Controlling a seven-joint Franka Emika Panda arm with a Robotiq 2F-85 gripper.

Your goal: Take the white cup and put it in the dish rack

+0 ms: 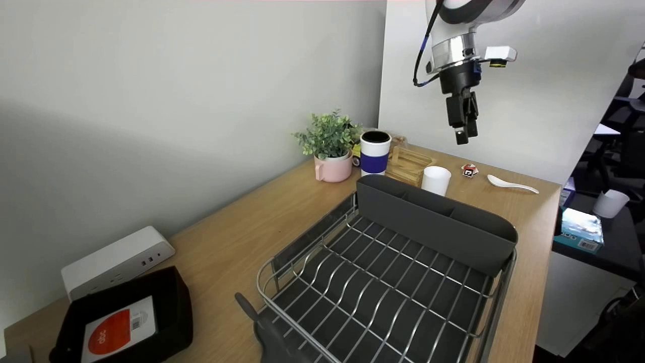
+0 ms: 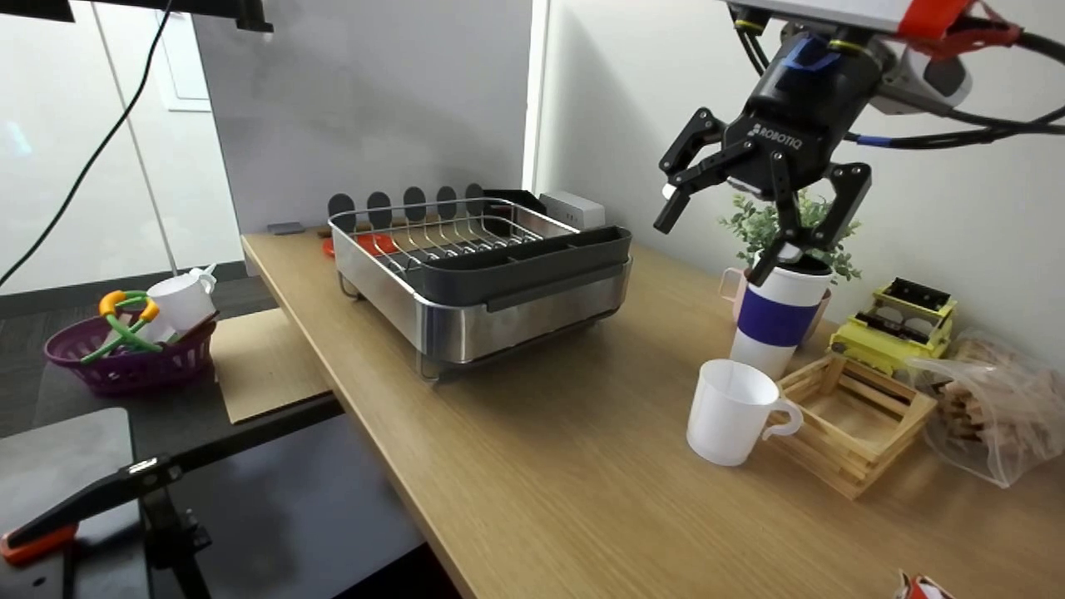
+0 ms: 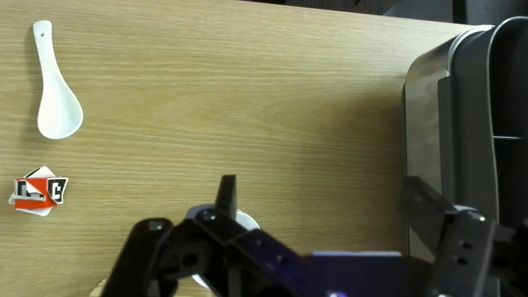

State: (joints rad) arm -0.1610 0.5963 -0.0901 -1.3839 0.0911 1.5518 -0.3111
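The white cup (image 1: 436,180) stands upright on the wooden table, behind the rack's utensil holder; its handle shows in an exterior view (image 2: 728,413). In the wrist view it is mostly hidden behind a finger, with part of its rim (image 3: 247,220) showing. The dark grey dish rack (image 2: 532,333) with wire grid stands on the table; it also shows in an exterior view (image 1: 433,224) and at the right of the wrist view (image 3: 425,136). My gripper (image 2: 713,248) is open and empty, high above the table near the cup, touching nothing; its fingers spread wide in the wrist view (image 3: 319,180).
Close to the cup are a tumbler with blue band (image 2: 778,316), a wooden crate (image 2: 857,416), and a plant in a pink pot (image 1: 333,166). A white spoon (image 3: 60,103) and red-white item (image 3: 39,192) lie nearby. A black tray (image 1: 174,307) is beside the rack.
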